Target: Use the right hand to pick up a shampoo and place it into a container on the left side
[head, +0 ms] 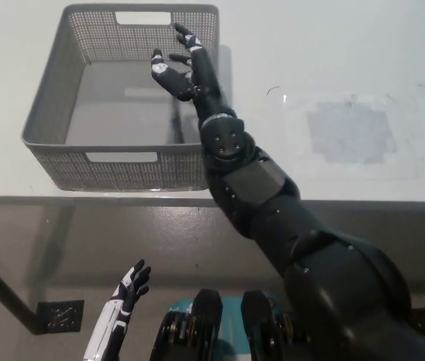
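Shampoo cannot be made out anywhere in the head view; the grey mesh basket [84, 143] on the white table [332, 60] shows only a bare floor, though the part under the arm is hidden. The black right hand [186, 64] hovers over the basket's right side, just inside its right wall, fingers spread apart and holding nothing. The white left hand [131, 289] hangs below the basket, under the table edge, fingers loosely apart and empty.

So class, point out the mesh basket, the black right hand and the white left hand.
mesh basket [114, 171], head view, near wall.
right hand [186, 68], head view, palm.
left hand [131, 288], head view, palm.
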You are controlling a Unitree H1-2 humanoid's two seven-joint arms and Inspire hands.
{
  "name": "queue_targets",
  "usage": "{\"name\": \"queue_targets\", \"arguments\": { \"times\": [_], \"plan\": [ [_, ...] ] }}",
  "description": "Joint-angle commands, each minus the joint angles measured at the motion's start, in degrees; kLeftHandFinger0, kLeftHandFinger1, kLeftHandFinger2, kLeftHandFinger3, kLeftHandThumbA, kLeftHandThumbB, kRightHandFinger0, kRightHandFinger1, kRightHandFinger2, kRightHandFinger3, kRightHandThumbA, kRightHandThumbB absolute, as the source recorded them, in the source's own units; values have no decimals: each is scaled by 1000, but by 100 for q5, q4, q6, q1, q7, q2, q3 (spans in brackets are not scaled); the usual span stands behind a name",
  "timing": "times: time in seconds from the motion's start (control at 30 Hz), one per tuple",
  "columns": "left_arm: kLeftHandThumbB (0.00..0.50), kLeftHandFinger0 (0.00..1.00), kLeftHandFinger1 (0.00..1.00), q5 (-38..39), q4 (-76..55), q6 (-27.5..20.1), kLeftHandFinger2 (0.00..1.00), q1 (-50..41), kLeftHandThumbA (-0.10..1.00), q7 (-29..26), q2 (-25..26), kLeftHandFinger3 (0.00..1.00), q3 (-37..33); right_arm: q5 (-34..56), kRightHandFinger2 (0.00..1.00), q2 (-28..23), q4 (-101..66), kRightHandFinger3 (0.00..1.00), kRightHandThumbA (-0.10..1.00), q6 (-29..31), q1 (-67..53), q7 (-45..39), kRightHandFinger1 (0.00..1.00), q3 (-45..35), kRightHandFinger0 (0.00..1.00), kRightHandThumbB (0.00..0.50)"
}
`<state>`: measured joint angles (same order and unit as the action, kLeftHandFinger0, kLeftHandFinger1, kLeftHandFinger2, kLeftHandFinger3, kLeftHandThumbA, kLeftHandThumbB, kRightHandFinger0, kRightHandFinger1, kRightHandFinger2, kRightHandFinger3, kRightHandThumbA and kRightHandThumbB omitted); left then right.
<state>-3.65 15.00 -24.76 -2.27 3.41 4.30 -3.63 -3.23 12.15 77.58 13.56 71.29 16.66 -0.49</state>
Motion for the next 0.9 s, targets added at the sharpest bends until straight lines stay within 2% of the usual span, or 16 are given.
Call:
{"name": "queue_targets", "arguments": {
  "times": [0.0, 0.07, 0.17, 0.3, 0.43, 0.5, 0.6, 0.67, 0.77, 0.8, 0.87],
  "plan": [
    [177, 1000, 1000, 3, -31, -217, 1000, 66, 1000, 43, 34, 1000, -38, -36, 1000, -80, -117, 1000, 843, 377, 190, -444, 1000, 137, 1000, 320],
    [180, 1000, 1000, 2, -36, -199, 1000, 60, 1000, 47, 28, 1000, -40, -76, 1000, -116, -141, 1000, 902, 394, 195, -498, 1000, 199, 1000, 320],
    [187, 1000, 1000, 3, -10, -194, 1000, 69, 1000, 64, 38, 1000, -48, -140, 1000, -215, -243, 1000, 1000, 434, 246, -538, 1000, 316, 1000, 350],
    [211, 1000, 1000, -55, -49, -117, 1000, 77, 1000, 42, 44, 1000, -54, -175, 1000, -363, -567, 1000, 1000, 324, 324, -542, 1000, 405, 1000, 335],
    [214, 1000, 1000, -31, 25, -177, 1000, 87, 1000, 47, 45, 1000, -56, -25, 1000, -541, -1199, 1000, 1000, 346, 266, -683, 1000, 323, 1000, 319],
    [205, 1000, 1000, -20, 22, -185, 1000, 89, 1000, 55, 48, 1000, -61, 68, 1000, -656, -1736, 1000, 1000, 134, 182, -808, 1000, 258, 1000, 338],
    [191, 1000, 1000, -25, -5, -170, 1000, 63, 1000, 65, 66, 1000, -66, 89, 1000, -802, -2419, 1000, 1000, -59, 17, -888, 1000, 239, 1000, 330],
    [195, 1000, 1000, 37, -25, -113, 1000, 53, 1000, 99, 63, 1000, -68, -101, 1000, -1005, -3276, 1000, 1000, -476, -215, -826, 1000, 296, 1000, 347],
    [201, 1000, 1000, 40, 18, -133, 1000, 53, 1000, 102, 62, 1000, -73, 25, 1000, -1291, -4261, 1000, 1000, -659, -539, -1027, 1000, 211, 1000, 334],
    [201, 1000, 1000, 42, 20, -136, 1000, 49, 1000, 104, 66, 1000, -71, 95, 1000, -1369, -4567, 1000, 1000, -690, -662, -1066, 1000, 158, 1000, 348],
    [200, 1000, 1000, 14, 24, -150, 1000, 37, 1000, 84, 62, 1000, -70, 237, 1000, -1539, -5307, 1000, 1000, -879, -975, -1165, 1000, 50, 1000, 331]
  ]
}}
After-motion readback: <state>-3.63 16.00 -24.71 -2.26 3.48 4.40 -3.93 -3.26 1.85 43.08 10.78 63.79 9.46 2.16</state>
